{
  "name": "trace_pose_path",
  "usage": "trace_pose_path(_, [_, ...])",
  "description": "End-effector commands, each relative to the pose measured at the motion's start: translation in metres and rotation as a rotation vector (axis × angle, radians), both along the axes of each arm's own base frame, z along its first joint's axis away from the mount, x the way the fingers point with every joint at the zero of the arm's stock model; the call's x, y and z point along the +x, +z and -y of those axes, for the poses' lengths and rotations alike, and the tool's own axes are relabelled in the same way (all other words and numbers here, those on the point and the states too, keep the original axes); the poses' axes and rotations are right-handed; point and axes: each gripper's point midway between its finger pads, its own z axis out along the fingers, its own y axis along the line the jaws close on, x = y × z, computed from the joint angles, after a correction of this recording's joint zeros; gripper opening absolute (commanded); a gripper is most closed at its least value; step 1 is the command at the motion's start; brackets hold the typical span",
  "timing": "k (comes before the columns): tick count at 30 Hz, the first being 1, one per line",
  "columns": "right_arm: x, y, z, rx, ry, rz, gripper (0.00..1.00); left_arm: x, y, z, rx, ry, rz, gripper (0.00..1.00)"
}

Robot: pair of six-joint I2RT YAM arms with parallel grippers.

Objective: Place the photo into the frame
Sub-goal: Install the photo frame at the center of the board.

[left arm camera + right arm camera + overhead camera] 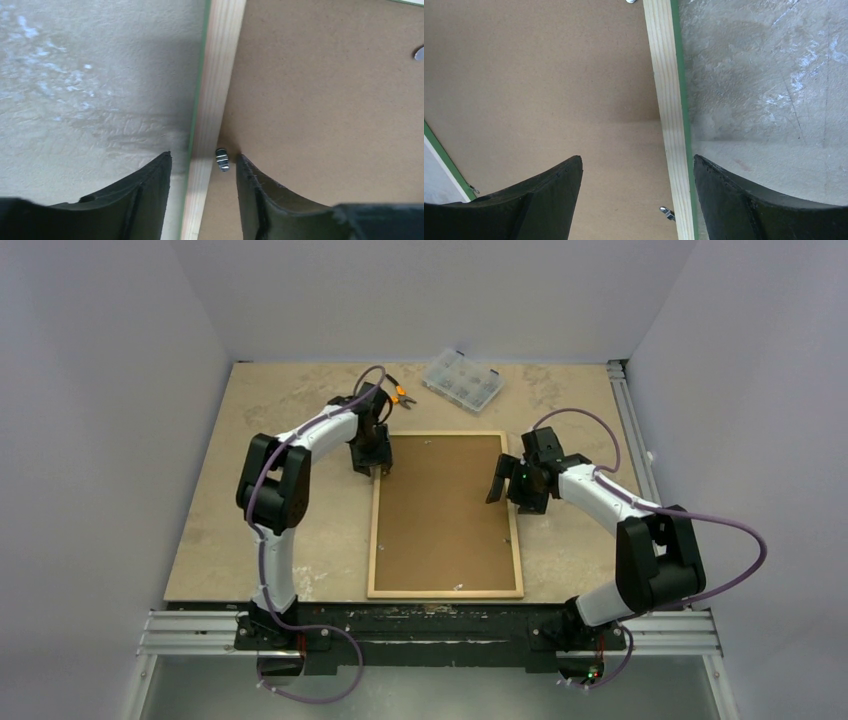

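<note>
Pale natural wood up, green front down: large thin rectangular picture frame [446, 592] flat on the beige stone-look table [280, 440], with a brown fibreboard backing sheet [445, 510] seated inside its rails. No sign of the glossy photo in any view; under the sheet or elsewhere, cannot tell. Left gripper [204, 157] at the far end of the frame's left rail, about half open, holding nothing, astride the rail with a small silver metal tab [222, 160] between the fingers. Right gripper [638, 160] over the frame's right rail, spread wide, empty. Step in hand, at a guess: working the retaining tabs on the frame's back. Next move probably calls for a fingertip set against that tab and a careful turn, without scraping the sheet or shifting the frame.
</note>
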Motion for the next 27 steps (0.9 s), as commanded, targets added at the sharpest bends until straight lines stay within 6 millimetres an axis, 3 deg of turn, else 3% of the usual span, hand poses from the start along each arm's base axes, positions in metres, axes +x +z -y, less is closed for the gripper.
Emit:
trace_pose_path(1, [0.004,0.002,-0.001,0.017,0.007,0.018,0.8,0.004,-0.002,-0.011,0.07,-0.028,-0.031,0.42])
trace_pose_path(9, [0.006,0.002,0.003,0.014,0.0,0.019,0.8,-0.01,-0.012,-0.013,0.07,-0.069,-0.063,0.04])
trace_pose_path(14, [0.013,0.001,0.005,-0.003,0.004,0.023,0.8,-0.018,-0.008,-0.007,0.011,-0.078,-0.053,0.0])
trace_pose_path(16, [0.017,-0.001,0.007,-0.019,0.006,0.019,0.8,-0.02,-0.003,-0.005,-0.004,-0.072,-0.046,0.09])
trace_pose_path(22, [0.023,-0.018,0.005,-0.047,0.048,-0.044,0.79,-0.037,0.013,0.004,-0.135,-0.047,-0.023,0.57])
trace_pose_path(27, [0.01,-0.029,-0.008,0.011,0.085,-0.098,0.77,-0.071,0.014,0.015,-0.254,-0.048,-0.065,0.64])
